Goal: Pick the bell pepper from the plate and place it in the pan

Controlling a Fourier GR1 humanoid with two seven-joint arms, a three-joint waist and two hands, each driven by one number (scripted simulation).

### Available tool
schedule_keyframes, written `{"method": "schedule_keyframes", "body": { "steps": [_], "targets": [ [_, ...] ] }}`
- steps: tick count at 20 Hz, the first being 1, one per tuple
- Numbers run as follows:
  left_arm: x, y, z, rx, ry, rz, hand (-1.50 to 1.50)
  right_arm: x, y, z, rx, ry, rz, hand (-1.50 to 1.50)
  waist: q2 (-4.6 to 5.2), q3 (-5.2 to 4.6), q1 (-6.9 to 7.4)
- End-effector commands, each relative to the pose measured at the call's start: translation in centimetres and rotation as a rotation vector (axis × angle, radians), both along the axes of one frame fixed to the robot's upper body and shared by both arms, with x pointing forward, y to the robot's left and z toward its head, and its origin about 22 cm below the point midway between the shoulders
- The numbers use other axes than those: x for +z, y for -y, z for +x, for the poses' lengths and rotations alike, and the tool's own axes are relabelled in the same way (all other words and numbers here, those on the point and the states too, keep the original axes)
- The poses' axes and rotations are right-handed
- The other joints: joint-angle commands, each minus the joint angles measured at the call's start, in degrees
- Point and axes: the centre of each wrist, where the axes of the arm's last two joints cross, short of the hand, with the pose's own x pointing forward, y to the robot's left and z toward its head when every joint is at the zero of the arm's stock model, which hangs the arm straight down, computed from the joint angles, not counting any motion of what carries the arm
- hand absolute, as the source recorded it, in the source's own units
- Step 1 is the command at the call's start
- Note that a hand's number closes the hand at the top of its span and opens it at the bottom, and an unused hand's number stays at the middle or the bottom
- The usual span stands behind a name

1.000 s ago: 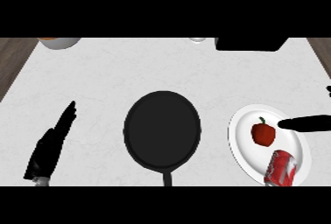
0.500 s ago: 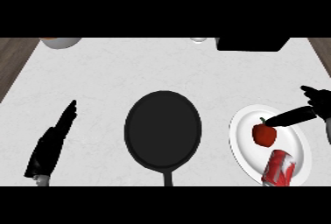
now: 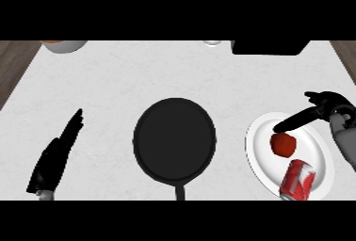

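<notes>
Right hand (image 3: 325, 109) has swung in — fingers (image 3: 292, 123) now over bell pepper (image 3: 282, 144).

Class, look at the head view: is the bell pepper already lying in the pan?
No, the bell pepper lies on the plate, right of the pan.

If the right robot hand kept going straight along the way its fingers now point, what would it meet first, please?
Most likely the red bell pepper on the white round plate: the right robot hand points down-left at it, though its height above is unclear.

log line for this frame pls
phase: reach | right hand: open, over plate, fingertip just above bell pepper, no grasp | left hand: open, resting | pan: empty
</notes>
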Motion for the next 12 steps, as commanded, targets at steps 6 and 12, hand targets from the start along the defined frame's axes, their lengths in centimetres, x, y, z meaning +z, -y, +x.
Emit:
{"method": "schedule_keyframes", "body": {
  "steps": [6,12],
  "targets": [
    [0.8,-0.4,0.7,0.008,-0.004,-0.004,0.0,-1.3,-1.9,2.1,-0.081,-0.282,-0.059,-1.5,-0.05,0.0,-0.28],
    [0.3,-0.7,0.0,0.008,0.005,-0.006,0.0,-3.3,-1.1,1.8,-0.075,-0.341,-0.04,-1.5,-0.07,0.02,-0.36]
  ]
}}
